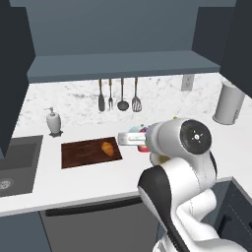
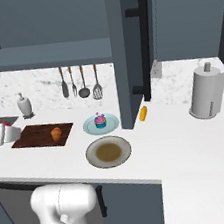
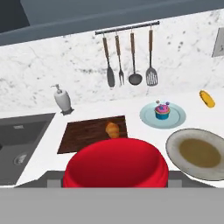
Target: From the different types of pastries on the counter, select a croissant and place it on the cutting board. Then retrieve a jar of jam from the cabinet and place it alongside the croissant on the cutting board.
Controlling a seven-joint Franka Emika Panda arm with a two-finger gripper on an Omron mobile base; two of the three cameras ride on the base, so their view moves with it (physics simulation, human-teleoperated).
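On the left of the bench (image 3: 39,153) I see the sink (image 3: 17,140) and, behind it, the soap bottle (image 3: 62,99). Next comes the cutting board (image 3: 83,135), lying flat, and the croissant (image 3: 112,129) already rests on its right part, so I judge that the first half of the task is done.

The step in hand is the second one: to bring the jam to the board. In the hand view the red jar of jam (image 3: 116,164) sits directly at my hand (image 3: 116,183), with its lid towards the camera, and my fingers show on both sides of it. The jar hangs above the bench with nothing under it, so I judge that I am pinching it.

To the right of the board are the pale blue plate (image 3: 175,120) with the cupcake (image 3: 162,110), then the brown plate (image 3: 175,146), and further right a small yellow-orange piece (image 3: 207,99).

The next move, I think, calls for going forward and a little left, then down onto the bare wood left of the croissant, keeping the jar upright and not pushing the pastry.
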